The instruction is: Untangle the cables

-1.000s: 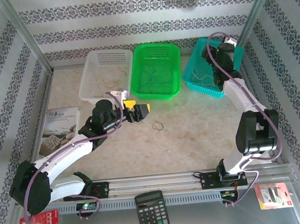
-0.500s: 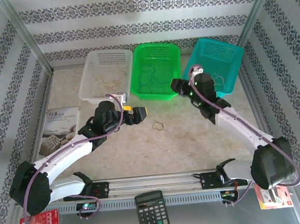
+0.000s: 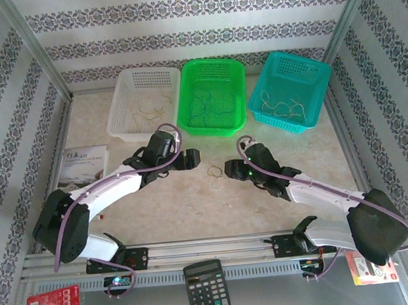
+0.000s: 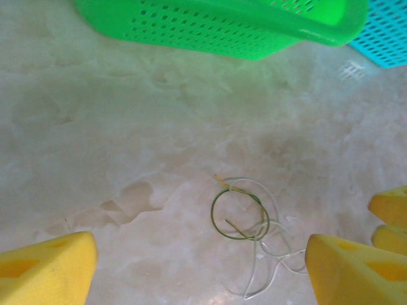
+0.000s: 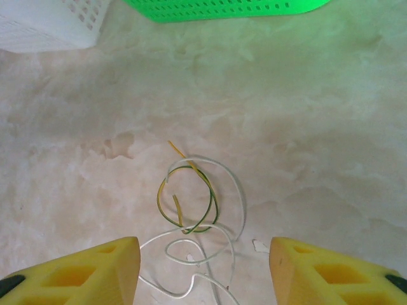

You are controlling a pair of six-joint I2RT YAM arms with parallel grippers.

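**Asker:** Where was the tangle, and why did you place your arms so?

**Me:** The cables (image 3: pixel 215 174) lay on the open tabletop (image 3: pixel 194 203), a little in front of the green basket (image 3: pixel 213 129), and nothing touched them. My left jaws were on one side of them and my right jaws on the other side, both pointed at the small bundle. I think this was so that each side could take one strand and pull it away from the other.

**Asker:** Did the jaws hold something?

**Me:** No. Both pairs were released and wide apart. In the left wrist view the yellow pads (image 4: pixel 44 267) stood at the two edges, with the bundle on the tabletop between them. The right wrist view was alike.

**Asker:** How did the bundle look?

**Me:** Very thin and curly. A dark green strand (image 5: pixel 178 213) with yellow ends made a ring. A whitish strand (image 5: pixel 240 197) went around it and trailed toward my right wrist. Where exactly they crossed, I could not tell.

**Asker:** And the other baskets?

**Me:** The white basket (image 3: pixel 135 133) and the teal basket (image 3: pixel 279 118) stood beside the green one at the far side, each with loose strands inside. I judge that they waited for the separated pieces.
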